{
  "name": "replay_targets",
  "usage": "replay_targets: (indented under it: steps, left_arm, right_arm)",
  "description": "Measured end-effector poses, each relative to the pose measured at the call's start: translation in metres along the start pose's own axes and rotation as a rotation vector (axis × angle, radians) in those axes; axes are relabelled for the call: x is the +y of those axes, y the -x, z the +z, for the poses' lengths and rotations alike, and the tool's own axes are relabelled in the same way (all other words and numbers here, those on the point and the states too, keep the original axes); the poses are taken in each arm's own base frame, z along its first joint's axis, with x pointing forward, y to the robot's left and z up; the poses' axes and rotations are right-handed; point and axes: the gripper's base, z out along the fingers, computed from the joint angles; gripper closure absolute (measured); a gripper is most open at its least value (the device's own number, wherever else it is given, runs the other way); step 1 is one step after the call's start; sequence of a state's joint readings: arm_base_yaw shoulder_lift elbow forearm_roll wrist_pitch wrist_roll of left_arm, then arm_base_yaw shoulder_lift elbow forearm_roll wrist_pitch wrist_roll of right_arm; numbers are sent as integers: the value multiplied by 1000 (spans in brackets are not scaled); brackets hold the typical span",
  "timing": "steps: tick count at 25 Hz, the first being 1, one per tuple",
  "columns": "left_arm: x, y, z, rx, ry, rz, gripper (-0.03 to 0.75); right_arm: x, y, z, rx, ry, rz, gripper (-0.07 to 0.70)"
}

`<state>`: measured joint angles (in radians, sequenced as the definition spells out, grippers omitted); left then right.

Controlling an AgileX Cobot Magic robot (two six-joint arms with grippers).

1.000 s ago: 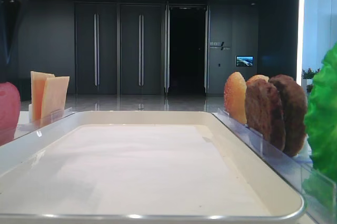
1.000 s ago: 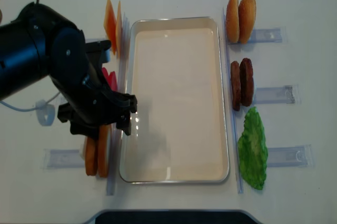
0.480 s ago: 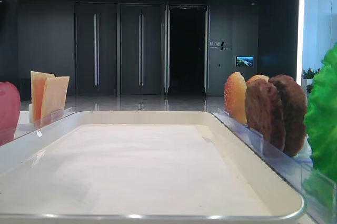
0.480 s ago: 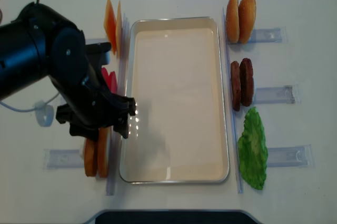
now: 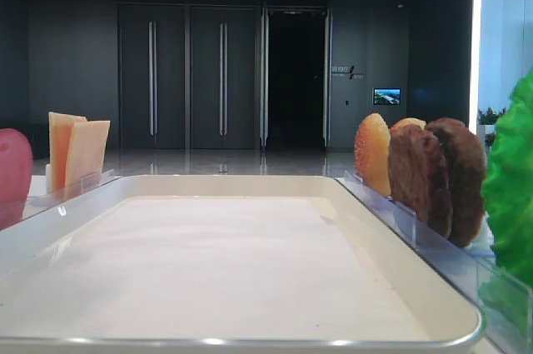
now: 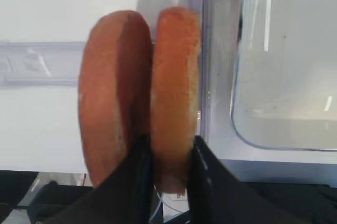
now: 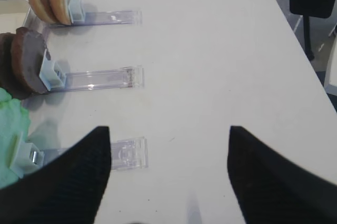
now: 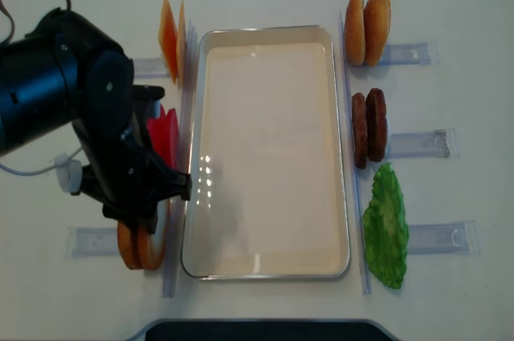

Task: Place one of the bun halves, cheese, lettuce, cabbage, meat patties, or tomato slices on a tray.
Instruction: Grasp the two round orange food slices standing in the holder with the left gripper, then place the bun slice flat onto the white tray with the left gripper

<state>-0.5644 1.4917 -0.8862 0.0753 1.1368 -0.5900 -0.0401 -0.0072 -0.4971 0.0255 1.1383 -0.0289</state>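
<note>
Left wrist view: left tool (image 6: 169,153) pinches the inner bun half (image 6: 175,92), upright beside the tray (image 6: 274,145); a straight lift probably clears its neighbour (image 6: 113,95). Right tool (image 7: 168,145) gapes empty.

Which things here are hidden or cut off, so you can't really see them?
- Overhead view: the black left arm hides its pincer and the upper part of the orange-brown bun halves.
- Low front view: the green ruffled lettuce leaf runs past the right edge.
- Right wrist view: the right pincer's finger bases lie below the frame.

Overhead and table-level views, shared tray (image 8: 265,36)
</note>
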Motion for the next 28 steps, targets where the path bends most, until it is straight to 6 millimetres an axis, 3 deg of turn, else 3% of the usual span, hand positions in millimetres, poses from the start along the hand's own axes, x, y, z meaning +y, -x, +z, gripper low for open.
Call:
replay_targets:
  steps: [6,12,16,20,25,28]
  left_arm:
    - [0,2,-6,-1,11,13,574]
    - [-4,14,-46,-113,-57,13,574]
    - [-2,4,-80,-222,-201,10,574]
    - [-14,-5,-103,-346,-466,85,574]
    - [-34,-6,-101,-436,-720,204,575]
    - [-44,-4,-83,-449,-797,230,575]
  right_arm:
    - [0,0,0,0,0,0,151]
    - [0,0,0,0,0,0,151]
    - [0,0,0,0,0,0,151]
    - [0,0,0,0,0,0,151]
    - [0,0,0,0,0,0,151]
    - [0,0,0,0,0,0,151]
